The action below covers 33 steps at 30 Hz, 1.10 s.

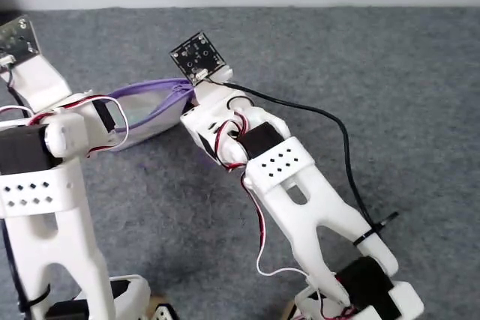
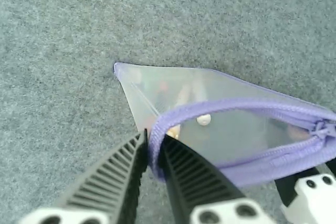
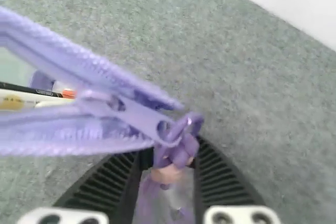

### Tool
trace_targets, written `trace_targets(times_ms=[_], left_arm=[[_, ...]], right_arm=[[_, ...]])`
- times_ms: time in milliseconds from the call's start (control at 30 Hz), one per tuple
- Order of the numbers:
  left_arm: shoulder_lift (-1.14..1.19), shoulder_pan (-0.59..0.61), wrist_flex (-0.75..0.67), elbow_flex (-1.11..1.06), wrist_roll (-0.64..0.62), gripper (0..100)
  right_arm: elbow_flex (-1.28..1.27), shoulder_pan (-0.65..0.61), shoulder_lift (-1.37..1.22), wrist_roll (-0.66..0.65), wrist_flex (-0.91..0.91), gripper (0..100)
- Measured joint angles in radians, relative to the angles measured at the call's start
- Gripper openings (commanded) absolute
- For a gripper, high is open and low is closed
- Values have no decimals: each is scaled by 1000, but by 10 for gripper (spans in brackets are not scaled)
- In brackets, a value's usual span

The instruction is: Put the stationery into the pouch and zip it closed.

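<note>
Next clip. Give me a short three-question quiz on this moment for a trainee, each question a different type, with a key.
1. True or false: the pouch is zipped fully closed.
2. What is the left gripper shut on? A) a pen B) the pouch's purple zip edge C) nothing
3. Fill in: the zip slider sits just in front of the ___ gripper's fingers.

Key: 1 false, the mouth gapes open. 2 B. 3 right, meaning the right gripper, which grips that end of the pouch.
</note>
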<state>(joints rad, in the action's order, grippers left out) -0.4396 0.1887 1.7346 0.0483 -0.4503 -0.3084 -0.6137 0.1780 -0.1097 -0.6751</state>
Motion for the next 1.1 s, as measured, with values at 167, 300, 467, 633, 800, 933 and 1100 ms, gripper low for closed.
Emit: trace_targets(times_ms=[167,300,467,633,800,933,1100], left_arm=[[0,0,0,0,0,13],[0,0,0,0,0,15],[0,-34,0,0,0,15],[0,-106,0,0,0,31],[-32,-155,0,0,0,244],[-141,-167,0,0,0,316],[-264,-169,0,0,0,316]], right_arm=[[-5,34,20,-5,-3,9],[-5,40,86,-8,-74,9],[-5,40,186,-8,-152,8],[-5,40,270,-8,-226,8],[-5,40,328,-8,-255,8],[-5,40,382,-55,-255,8],[-5,40,414,-74,-255,8]])
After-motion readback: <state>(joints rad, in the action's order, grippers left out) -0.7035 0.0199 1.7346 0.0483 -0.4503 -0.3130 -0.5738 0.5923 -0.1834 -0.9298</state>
